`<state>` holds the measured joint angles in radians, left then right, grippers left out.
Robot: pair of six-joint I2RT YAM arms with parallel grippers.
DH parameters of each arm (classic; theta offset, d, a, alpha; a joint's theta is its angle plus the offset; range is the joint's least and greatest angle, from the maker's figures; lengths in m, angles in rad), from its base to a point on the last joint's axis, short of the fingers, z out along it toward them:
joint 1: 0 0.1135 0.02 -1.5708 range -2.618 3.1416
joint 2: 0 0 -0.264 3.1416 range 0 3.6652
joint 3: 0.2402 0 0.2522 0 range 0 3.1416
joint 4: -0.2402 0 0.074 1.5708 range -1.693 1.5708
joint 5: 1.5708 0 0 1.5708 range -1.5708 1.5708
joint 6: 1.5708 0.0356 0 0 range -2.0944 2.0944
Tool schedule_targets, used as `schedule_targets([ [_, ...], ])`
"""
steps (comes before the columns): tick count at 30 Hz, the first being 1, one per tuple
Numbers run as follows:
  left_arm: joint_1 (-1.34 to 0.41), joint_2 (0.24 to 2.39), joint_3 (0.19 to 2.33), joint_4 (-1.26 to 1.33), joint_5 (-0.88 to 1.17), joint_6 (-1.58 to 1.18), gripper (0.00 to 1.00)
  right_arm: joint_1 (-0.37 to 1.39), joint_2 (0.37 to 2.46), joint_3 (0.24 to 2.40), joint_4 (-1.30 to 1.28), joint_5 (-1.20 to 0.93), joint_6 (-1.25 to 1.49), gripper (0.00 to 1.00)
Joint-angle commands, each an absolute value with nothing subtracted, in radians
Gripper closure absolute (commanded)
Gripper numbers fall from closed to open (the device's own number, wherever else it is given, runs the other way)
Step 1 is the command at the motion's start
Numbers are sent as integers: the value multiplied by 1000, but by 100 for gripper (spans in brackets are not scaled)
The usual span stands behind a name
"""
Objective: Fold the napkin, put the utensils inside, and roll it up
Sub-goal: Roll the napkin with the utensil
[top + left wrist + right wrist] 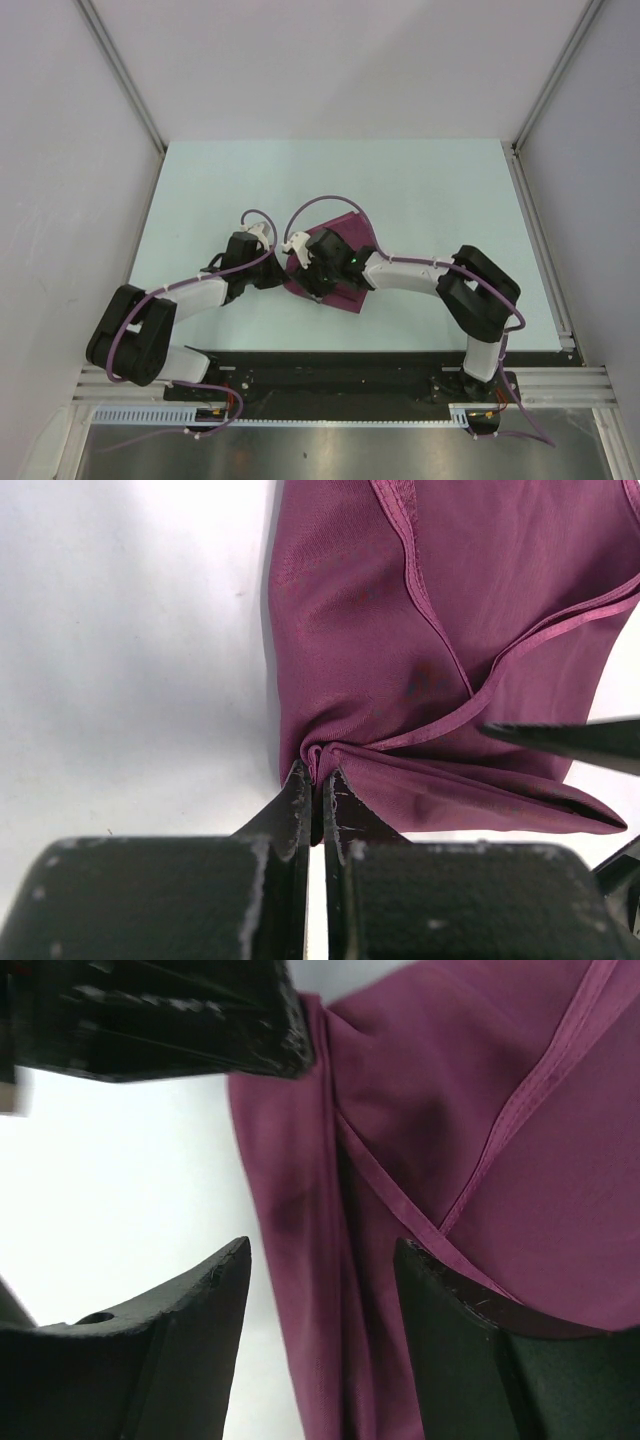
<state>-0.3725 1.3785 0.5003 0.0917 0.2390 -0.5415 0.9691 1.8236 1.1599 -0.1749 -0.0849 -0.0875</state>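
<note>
The magenta napkin [347, 236] lies folded in the middle of the table, with hemmed edges crossing on top. My left gripper [318, 767] is shut on a bunched fold at the napkin's [400, 630] left edge. Coming in from the right, my right gripper [325, 1255] is open. Its two fingers straddle a long fold along the napkin's [480, 1110] near side, one over the cloth and one over bare table. Seen from above, the left gripper [281, 274] and right gripper [306, 274] meet at the cloth's left edge. The utensils are hidden or out of view.
The pale table [420, 190] stretches round the cloth, with white walls on three sides. A metal rail [545, 250] runs along the right edge. The arm bases [330, 385] stand at the near edge. The left gripper's black body [150, 1010] crowds the right wrist view.
</note>
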Motion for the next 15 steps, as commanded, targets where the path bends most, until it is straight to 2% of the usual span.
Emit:
schedule_targets([
  [1, -367, 1373, 541, 104, 241, -543, 100, 959, 1862, 1196, -160, -86, -107, 37],
  [15, -367, 1381, 538, 109, 242, -543, 100, 930, 1858, 1175, -127, -123, -100, 36],
])
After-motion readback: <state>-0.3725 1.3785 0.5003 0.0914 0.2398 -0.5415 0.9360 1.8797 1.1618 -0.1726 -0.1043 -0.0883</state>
